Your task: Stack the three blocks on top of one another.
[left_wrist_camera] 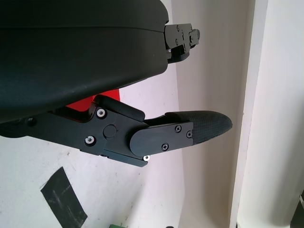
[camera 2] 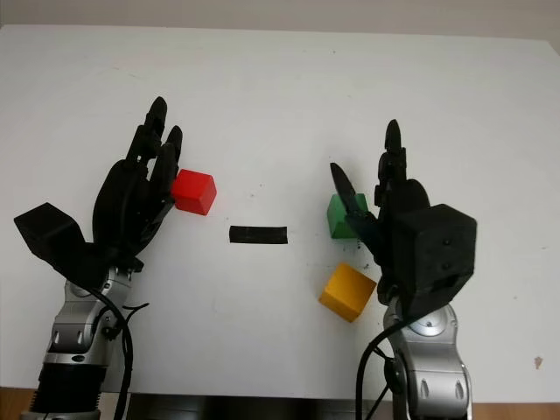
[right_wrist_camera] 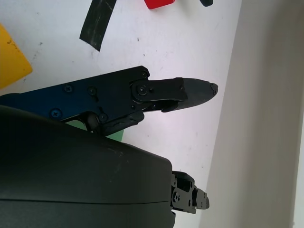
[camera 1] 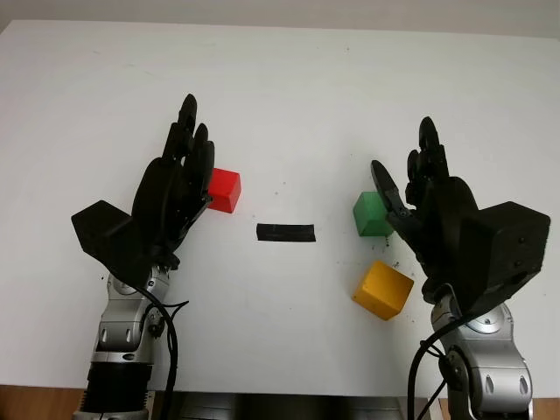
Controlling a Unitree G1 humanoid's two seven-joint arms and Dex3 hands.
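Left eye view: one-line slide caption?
Open left hand beside red block, open right hand by green block; nothing stacked yet.

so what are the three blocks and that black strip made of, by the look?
Red block, green block, yellow block: solid matte colour, crisp edges, no visible grain; painted wood or plastic, can't tell which. Black strip: flat, thin, scuffed, roughly cut ends; probably tape stuck on the white table.

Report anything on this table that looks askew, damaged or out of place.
Only small things: the yellow block sits turned at an angle to the green block, and a strip of black tape is stuck mid-table. No damage or spill shows.
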